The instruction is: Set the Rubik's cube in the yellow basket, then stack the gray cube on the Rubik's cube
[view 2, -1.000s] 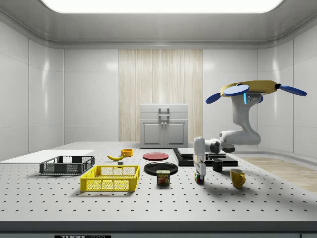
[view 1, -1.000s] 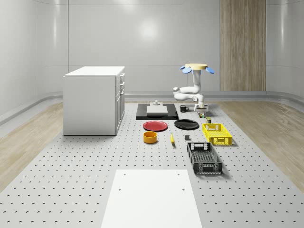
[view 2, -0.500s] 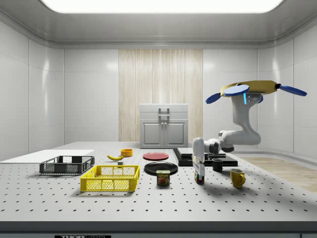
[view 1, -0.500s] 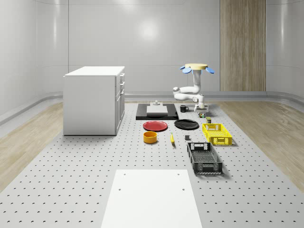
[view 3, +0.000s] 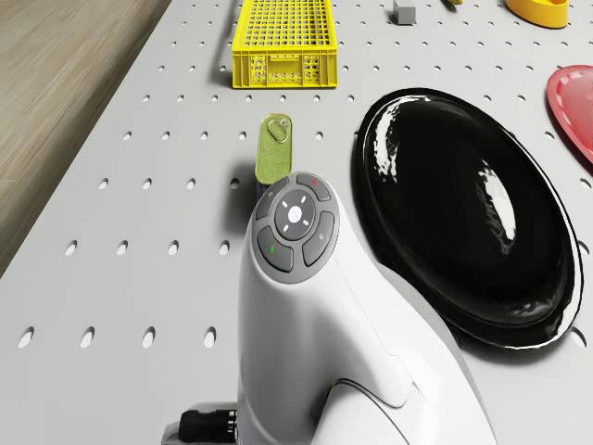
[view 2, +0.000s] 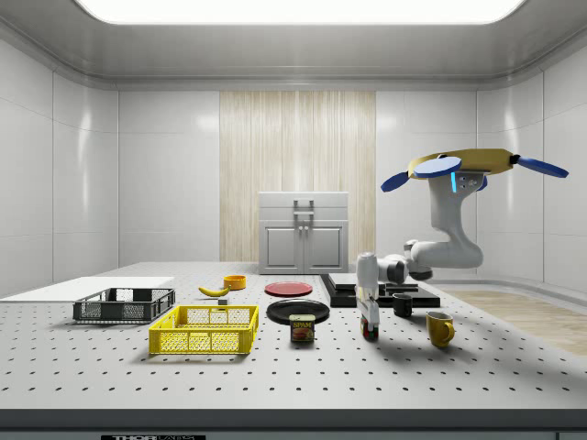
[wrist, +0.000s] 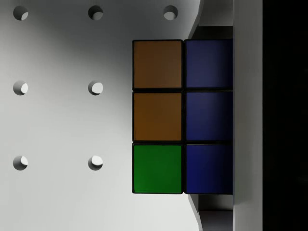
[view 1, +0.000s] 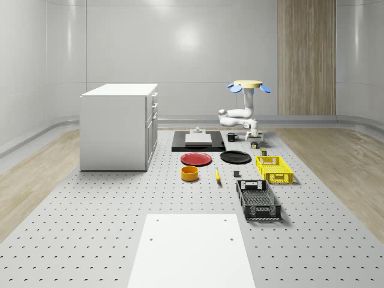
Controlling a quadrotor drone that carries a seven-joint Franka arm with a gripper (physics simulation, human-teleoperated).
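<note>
Rubik's cube (wrist: 159, 115) sat in the grip of the gripper (view 2: 370, 321), low over the perforated surface (view 2: 303, 376) and, as far as the side view let one judge, at or only just clear of it. In that view it stood between a tin can (view 2: 302, 328) on the side view's left and a yellow mug (view 2: 439, 328) on its right. In the wrist view the gripper's body hid part of the cube's face with the blue tiles, while two orange tiles and a green one stayed exposed. The fingers looked narrowed onto the cube across two opposite faces. The cube was probably a light, rigid plastic block with smooth, rather slippery tiles and layers that can twist. A flat pinch across opposite faces, centred on the middle row, seemed the sound hold, and it was roughly the one in use. A grip on an edge or corner would have risked the cube turning or sliding out. The drone (view 2: 463, 163) hovered above the surface, higher than the cube and toward the side view's right, with the arm folded down from it. The yellow basket (view 2: 204, 341) stood well apart, beyond the can on the side view's left, and was empty. The gray cube (view 3: 404, 12) lay on the surface beyond the basket's far end.
</note>
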